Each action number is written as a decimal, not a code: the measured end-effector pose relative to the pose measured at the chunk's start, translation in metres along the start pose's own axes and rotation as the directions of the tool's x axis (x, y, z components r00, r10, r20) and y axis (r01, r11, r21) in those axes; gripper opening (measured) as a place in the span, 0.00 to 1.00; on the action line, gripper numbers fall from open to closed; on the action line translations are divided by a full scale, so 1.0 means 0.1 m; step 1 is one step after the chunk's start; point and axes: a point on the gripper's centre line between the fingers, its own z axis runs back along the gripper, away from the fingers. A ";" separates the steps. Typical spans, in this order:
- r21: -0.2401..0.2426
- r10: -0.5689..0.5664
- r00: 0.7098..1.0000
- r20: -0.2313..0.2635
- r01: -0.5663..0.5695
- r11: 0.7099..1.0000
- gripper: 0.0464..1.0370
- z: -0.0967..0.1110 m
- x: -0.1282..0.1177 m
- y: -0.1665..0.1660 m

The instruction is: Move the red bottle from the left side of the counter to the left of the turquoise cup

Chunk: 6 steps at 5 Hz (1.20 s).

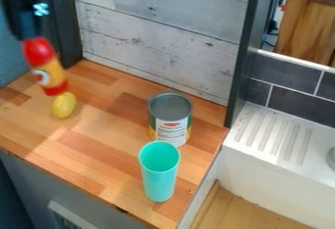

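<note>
Camera view: from where I stand, the gripper is at the upper left, directly above the red-and-yellow bottle and meeting its red upper end in this line of sight. Gripper state: clamped on the bottle. The bottle is near the rear left corner of the wooden tabletop, upper end uppermost, with a slight lean. Its base is clear of the wood.

Step in hand, as judged: carrying the gripped bottle through the air. The next move calls for a steady grip, with the bottle kept near vertical. Provide clearance at the base: the yellow oval item appears immediately beside it in this view, on the side toward the front edge, and could roll if nudged.

Count of parts:
- Gripper: one
- Bottle: one
- Yellow oval item: one
- Can: one, upright, toward the rear right corner
- Turquoise cup: one, upright, toward the front right corner, ahead of the can; contact between the two cannot be determined

Total: four loose items, one gripper
</note>
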 end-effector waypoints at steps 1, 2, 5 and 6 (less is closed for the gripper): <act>-0.018 -0.090 0.996 0.028 0.091 0.996 0.30 -0.28 0.24 -0.48; -0.070 -0.128 0.991 0.034 0.130 0.989 0.30 -0.55 0.36 -0.96; 0.017 -0.064 0.991 -0.114 0.067 0.998 0.30 -0.84 0.23 -0.93; 0.056 -0.054 0.993 -0.109 0.060 0.997 0.30 -0.82 0.23 -0.87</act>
